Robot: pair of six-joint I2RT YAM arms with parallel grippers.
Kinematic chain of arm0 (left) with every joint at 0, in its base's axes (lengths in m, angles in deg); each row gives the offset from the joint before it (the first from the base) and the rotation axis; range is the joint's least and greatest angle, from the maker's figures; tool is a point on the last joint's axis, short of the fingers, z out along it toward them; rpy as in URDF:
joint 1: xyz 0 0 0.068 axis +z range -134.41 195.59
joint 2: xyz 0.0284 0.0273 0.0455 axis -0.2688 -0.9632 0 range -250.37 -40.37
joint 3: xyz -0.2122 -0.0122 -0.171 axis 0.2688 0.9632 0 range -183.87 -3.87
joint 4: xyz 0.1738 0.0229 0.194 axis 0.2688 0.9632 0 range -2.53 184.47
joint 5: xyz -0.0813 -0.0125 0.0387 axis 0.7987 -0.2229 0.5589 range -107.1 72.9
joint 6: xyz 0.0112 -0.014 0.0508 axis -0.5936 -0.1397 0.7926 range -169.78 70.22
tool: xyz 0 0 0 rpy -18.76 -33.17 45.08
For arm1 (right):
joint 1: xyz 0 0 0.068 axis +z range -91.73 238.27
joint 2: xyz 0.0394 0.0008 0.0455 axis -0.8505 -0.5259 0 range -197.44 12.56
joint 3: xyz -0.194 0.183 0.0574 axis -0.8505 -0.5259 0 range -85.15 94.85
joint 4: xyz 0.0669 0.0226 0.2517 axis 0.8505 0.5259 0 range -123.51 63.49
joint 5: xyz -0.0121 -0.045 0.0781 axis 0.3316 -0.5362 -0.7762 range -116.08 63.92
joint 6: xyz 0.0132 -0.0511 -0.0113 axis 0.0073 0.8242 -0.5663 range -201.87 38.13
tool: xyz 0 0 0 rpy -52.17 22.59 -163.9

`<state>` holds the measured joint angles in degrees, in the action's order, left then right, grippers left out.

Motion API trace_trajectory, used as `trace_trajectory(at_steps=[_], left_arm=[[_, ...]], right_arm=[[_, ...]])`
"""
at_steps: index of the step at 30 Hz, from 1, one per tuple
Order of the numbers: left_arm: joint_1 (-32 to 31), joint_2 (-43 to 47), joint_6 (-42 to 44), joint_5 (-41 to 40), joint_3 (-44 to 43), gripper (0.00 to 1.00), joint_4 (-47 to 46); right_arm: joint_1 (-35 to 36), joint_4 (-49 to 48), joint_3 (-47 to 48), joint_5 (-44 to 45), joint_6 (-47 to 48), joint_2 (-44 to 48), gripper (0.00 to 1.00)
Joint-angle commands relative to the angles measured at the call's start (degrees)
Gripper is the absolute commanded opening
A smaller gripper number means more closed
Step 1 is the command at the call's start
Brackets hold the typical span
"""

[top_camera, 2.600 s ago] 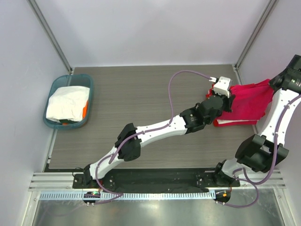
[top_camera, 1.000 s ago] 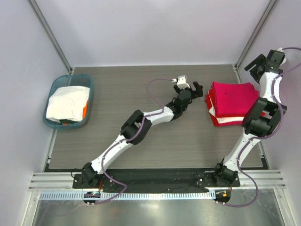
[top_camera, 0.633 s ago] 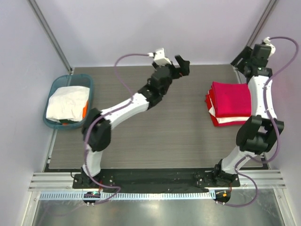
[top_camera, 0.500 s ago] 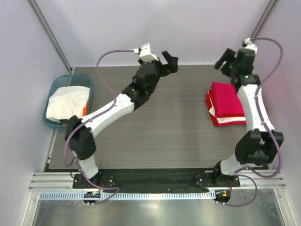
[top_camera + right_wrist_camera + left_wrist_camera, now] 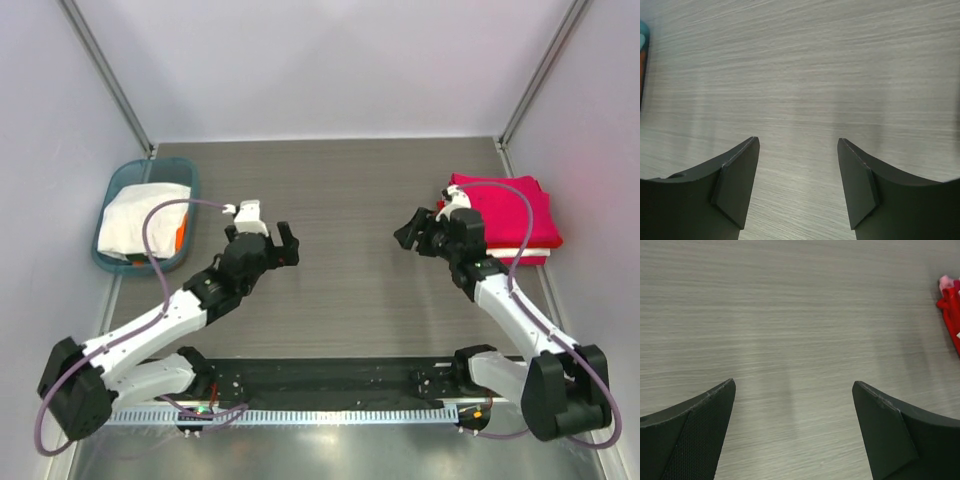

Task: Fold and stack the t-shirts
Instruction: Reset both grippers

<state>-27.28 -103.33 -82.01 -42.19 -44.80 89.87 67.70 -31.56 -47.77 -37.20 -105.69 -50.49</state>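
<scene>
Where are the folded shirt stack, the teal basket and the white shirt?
stack of folded t-shirts [image 5: 500, 220]: top view, magenta top layer.
teal basket [image 5: 155, 165]: top view, far rim.
white t-shirt [image 5: 145, 220]: top view, its middle, in the basket.

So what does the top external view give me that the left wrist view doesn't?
Only top external: the teal basket holding a white t-shirt at far left, the right claw, open, and the whole folded stack, magenta on top. Only left wrist: a close look between the left claw fingers, wide open with only bare table between them. Both: the wood-grain table and the stack, though the wrist view catches just its red edge.
</scene>
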Motion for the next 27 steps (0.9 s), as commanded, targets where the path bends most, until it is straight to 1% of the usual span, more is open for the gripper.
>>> trace_trajectory(at_steps=[1, 2, 3, 4, 7, 11, 12, 14, 17, 18, 19, 23, 27], left_arm=[[0.3, 9.4, 2.8, -2.7, 6.3, 1.0, -1.7], [0.3, 11.1, 3.3, -3.2, 8.0, 1.0, -1.9], [0.3, 14.7, 3.7, -3.7, 9.5, 1.0, -1.9], [0.3, 16.0, 3.9, -4.2, 12.0, 1.0, -1.5], [0.3, 21.6, 4.5, -5.9, 14.6, 1.0, 0.4], [0.3, 27.2, 5.8, -6.4, 20.9, 1.0, 0.5], [0.3, 28.4, 4.7, -7.9, 21.5, 1.0, 0.6], [0.3, 32.1, 4.8, -7.4, 22.1, 1.0, 1.5], [0.3, 35.8, 4.8, -8.1, 24.9, 1.0, 0.4], [0.3, 36.3, 4.7, -8.1, 25.0, 1.0, 0.5], [0.3, 36.9, 4.8, -8.2, 25.1, 1.0, 0.6], [0.3, 37.5, 4.5, -9.8, 24.7, 1.0, 2.1], [0.3, 36.2, 4.5, -10.2, 23.8, 1.0, 2.9]], right_arm=[[0.6, -9.0, -5.7, 1.4, -1.2, 7.4, 0.69], [0.7, -9.7, -7.4, 2.0, -1.6, 9.8, 0.69], [0.8, -10.7, -9.0, 3.7, -2.3, 13.8, 0.7], [0.8, -11.0, -11.2, 4.6, -2.6, 15.2, 0.7], [0.8, -7.9, -11.5, 7.8, -2.0, 18.2, 0.73], [0.8, -5.5, -12.1, 14.1, -3.2, 20.5, 0.86], [0.8, -3.8, -12.0, 15.1, -3.3, 21.0, 0.89], [0.8, -2.7, -11.8, 15.9, -2.7, 22.7, 0.9], [0.7, -2.3, -12.3, 17.4, -2.6, 24.7, 0.96], [0.8, -2.3, -12.6, 17.0, -2.6, 25.2, 0.99], [0.8, -2.3, -12.9, 16.4, -2.2, 25.6, 1.0], [0.7, -2.3, -13.8, 15.2, -2.3, 27.6, 1.0], [0.9, 0.0, -15.2, 16.9, -2.9, 32.3, 1.0]])
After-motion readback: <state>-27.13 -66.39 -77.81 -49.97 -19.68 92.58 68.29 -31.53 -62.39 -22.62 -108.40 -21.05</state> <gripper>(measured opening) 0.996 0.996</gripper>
